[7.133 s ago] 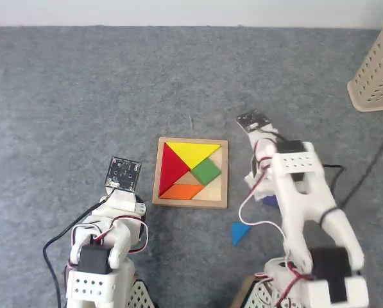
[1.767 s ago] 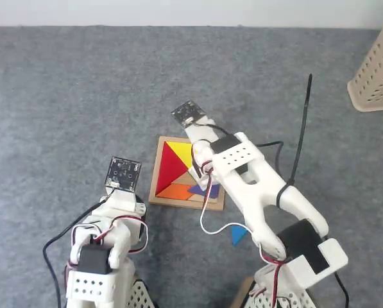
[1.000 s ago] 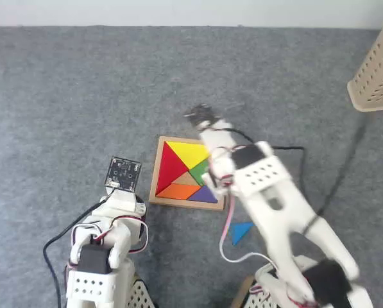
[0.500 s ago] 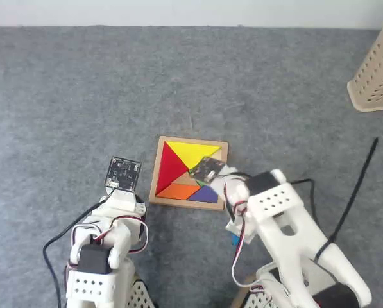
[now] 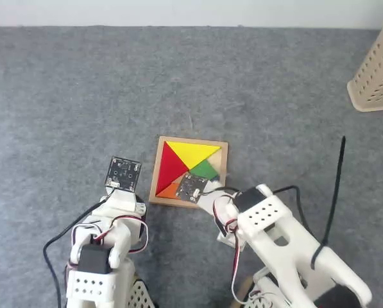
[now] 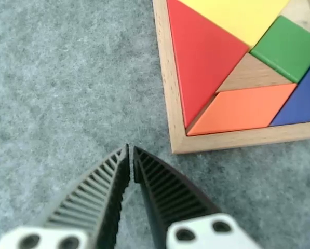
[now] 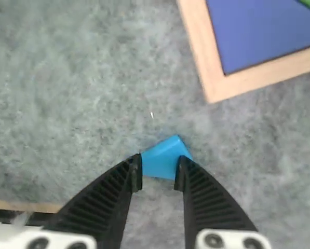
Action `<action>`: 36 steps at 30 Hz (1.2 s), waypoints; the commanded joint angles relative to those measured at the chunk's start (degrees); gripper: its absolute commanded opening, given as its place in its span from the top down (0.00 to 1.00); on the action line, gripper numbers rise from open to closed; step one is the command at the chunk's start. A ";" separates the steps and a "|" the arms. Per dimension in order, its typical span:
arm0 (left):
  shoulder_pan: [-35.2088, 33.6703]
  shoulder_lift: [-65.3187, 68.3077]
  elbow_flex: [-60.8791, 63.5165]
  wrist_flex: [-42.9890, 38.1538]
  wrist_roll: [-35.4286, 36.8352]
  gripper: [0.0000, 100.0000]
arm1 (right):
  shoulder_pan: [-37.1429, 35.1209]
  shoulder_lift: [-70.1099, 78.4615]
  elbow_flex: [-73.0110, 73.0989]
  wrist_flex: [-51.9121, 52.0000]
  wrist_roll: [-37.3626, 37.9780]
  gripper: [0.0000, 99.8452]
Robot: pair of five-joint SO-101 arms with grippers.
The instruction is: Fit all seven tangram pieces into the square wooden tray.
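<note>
— Where was the light blue triangle [image 7: 165, 148]?

— Flat on the grey carpet [image 7: 66, 78], right between the tips of the right claw [image 7: 159, 157]. The claw was parted, one finger on each side of the piece. I couldn't tell whether they were pressing on it.

— And the tray [image 7: 201, 57]?

— A corner of it lay a little beyond those tips, apart from the triangle, with the dark blue triangle [image 7: 258, 31] seated in that corner.

— What about the left claw [image 6: 131, 155]?

— Closed, tips all but touching, with nothing between them. It hung over bare carpet, and another corner of the tray sat just beyond its tips.

— What was in the tray there?

— The red triangle [image 6: 201, 57] ran along the rim nearest that claw, and the orange parallelogram [image 6: 243, 109] lay beside it along the near rim. Farther off were the green square [image 6: 287, 46] and the yellow triangle [image 6: 238, 15]. Between red, green and orange sat a wood-coloured triangle [image 6: 251, 75]; I couldn't tell if it was a piece or bare floor.
</note>
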 commanded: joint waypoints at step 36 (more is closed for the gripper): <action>-0.35 -1.23 -1.10 0.35 0.44 0.99 | -0.57 -0.84 0.35 3.03 31.12 0.74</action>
